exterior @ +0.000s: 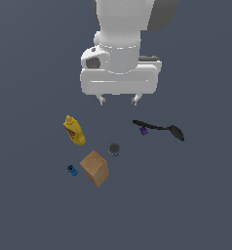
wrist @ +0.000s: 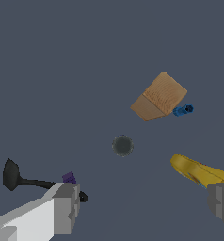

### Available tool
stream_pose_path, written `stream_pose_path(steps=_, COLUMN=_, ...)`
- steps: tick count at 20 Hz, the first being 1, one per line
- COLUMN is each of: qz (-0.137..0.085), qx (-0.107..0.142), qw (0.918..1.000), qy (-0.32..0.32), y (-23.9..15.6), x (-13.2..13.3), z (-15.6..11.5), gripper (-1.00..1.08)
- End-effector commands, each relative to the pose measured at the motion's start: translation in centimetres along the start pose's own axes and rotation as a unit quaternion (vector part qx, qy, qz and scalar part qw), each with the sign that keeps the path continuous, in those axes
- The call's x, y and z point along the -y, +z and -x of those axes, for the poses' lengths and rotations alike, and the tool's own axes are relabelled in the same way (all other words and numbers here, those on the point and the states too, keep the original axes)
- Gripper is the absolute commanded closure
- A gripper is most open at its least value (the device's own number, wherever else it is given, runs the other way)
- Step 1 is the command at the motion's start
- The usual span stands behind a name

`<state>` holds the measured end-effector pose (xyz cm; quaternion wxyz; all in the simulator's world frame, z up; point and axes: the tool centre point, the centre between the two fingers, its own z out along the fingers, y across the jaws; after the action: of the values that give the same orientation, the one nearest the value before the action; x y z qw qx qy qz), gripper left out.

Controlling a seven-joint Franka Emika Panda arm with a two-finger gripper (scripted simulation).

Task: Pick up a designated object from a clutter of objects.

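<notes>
Standing upright near the centre of the exterior view, the can shows its dark round top to the camera, its axis vertical, a trace of blue label at its lower right edge. It rests on the grey desk, apart from everything else. The tool hangs in the upper middle of that frame, above the can and clear of it, fingers spread wide and holding nothing. In the wrist view the can sits between the two fingertips. The box lies just lower left of the can, the bottle to its left, the spoon to its upper right.
</notes>
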<state>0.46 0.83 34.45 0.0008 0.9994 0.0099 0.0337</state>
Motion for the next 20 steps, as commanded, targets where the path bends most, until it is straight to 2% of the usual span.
stream_pose_path(steps=1, qz=0.0, qx=0.0, qw=1.0, qy=0.0, y=0.0, x=0.0, z=0.0, gripper=-0.92)
stream_pose_path(steps=10, qz=0.006, qx=0.019, qw=0.9995, qy=0.024, y=1.0, x=-2.3, z=0.4, gripper=-0.92)
stream_pose_path(steps=15, qz=0.006, qx=0.019, qw=0.9996, qy=0.023, y=1.1, x=-2.2, z=0.3, gripper=-0.92)
stream_pose_path(steps=20, qz=0.006, qx=0.02, qw=0.9997, qy=0.01, y=2.8, x=-2.2, z=0.1, gripper=-0.92)
